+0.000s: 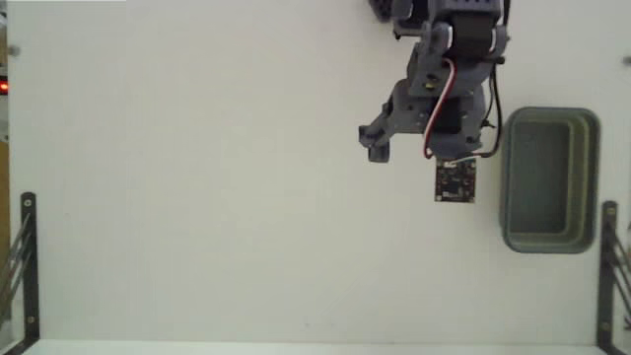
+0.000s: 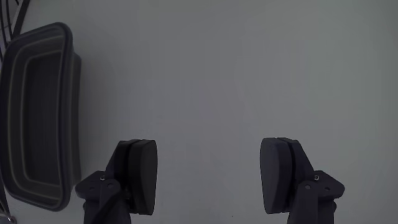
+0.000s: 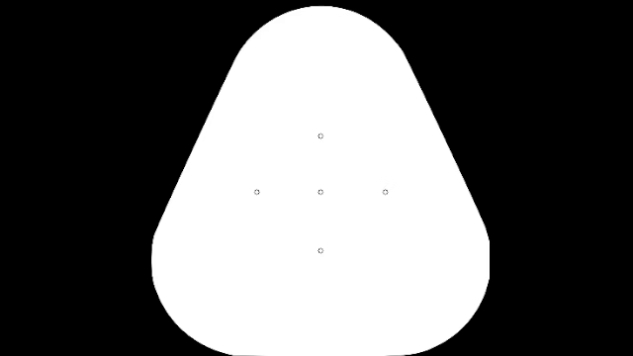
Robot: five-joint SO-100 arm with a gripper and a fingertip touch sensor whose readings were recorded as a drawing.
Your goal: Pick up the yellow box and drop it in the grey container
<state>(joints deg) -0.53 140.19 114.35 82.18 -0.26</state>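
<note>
Yellow box nowhere visible in either view. Grey container [image 1: 549, 180] near right edge of white counter [image 1: 197, 197] in fixed view, its inside apparently bare. Just beside it, gripper [image 2: 209, 177] spread wide, holding nothing.

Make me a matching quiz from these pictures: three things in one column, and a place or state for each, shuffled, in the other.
1. grey-green rectangular plastic tub
2. dark two-finger gripper
3. small red light

A. open, holding nothing
B. left edge of the fixed view
C. right side of the fixed view, empty

Pairs: 1-C, 2-A, 3-B
</note>
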